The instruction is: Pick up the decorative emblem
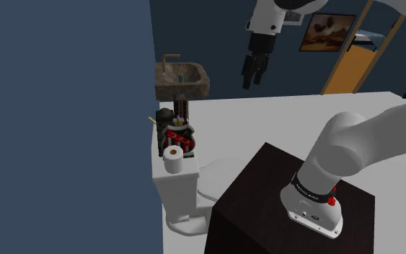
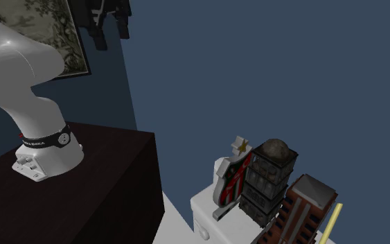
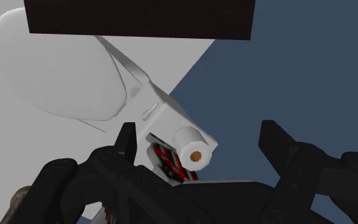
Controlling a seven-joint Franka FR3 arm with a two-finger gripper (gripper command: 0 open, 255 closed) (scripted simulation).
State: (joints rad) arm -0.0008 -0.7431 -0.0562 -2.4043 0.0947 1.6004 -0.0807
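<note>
The decorative emblem [image 1: 180, 137] is a shield shape with red, green and white stripes and a gold star on top. It stands upright on the white toilet tank [image 1: 182, 175], just behind a toilet roll [image 1: 172, 159]. In the second exterior view the emblem [image 2: 231, 179] leans beside a dark lattice tower [image 2: 269, 177]. My black gripper [image 1: 252, 81] hangs high in the air, well above the tank and off towards the shoulder view's right, open and holding nothing. In the wrist view the gripper [image 3: 201, 133] looks down on the emblem [image 3: 165, 159] and the toilet roll [image 3: 193, 147] far below.
Behind the emblem on the tank stand the dark tower, a red-brown building model [image 2: 300, 208] and a yellow stick [image 2: 328, 225]. A stone sink [image 1: 182, 78] is mounted on the blue wall [image 1: 64, 108]. The toilet bowl [image 3: 56, 70] sits between the tank and my dark stand [image 1: 266, 195].
</note>
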